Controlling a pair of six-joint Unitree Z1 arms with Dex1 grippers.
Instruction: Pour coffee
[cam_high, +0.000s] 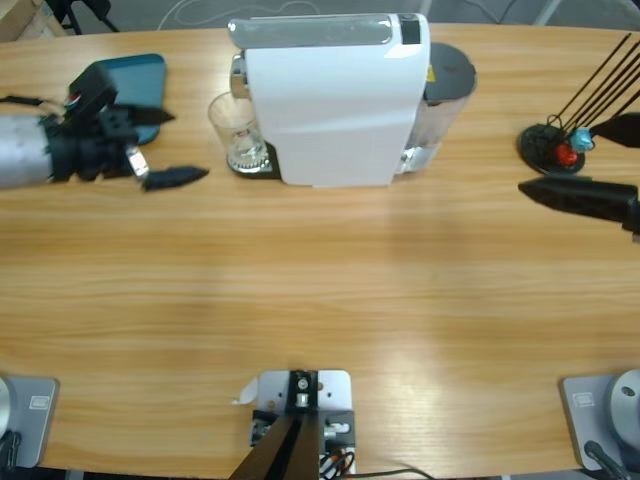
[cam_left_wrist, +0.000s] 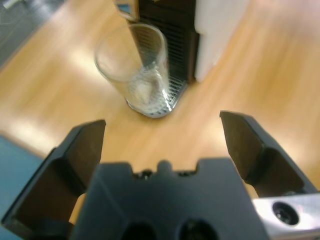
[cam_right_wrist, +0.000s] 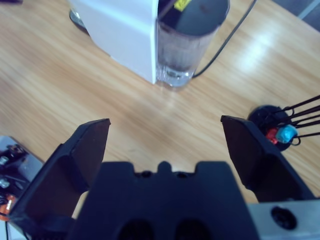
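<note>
Two end effectors: I am seeing both gaping, gripping nothing.
Left end effector (cam_left_wrist: 162, 137): facing glass (cam_left_wrist: 137, 67).
Right end effector (cam_right_wrist: 165, 142): facing coffee machine (cam_right_wrist: 125, 30).

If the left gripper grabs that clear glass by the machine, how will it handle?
The glass looks thin-walled and smooth, so probably slippery and fragile under hard squeezing. It appears empty, so likely light. It is tall on a narrow base on the drip tray, so a sideways push from the left gripper may tip it.

Glass (cam_left_wrist: 137, 70) contents blurred, coffee indiscernible
</note>
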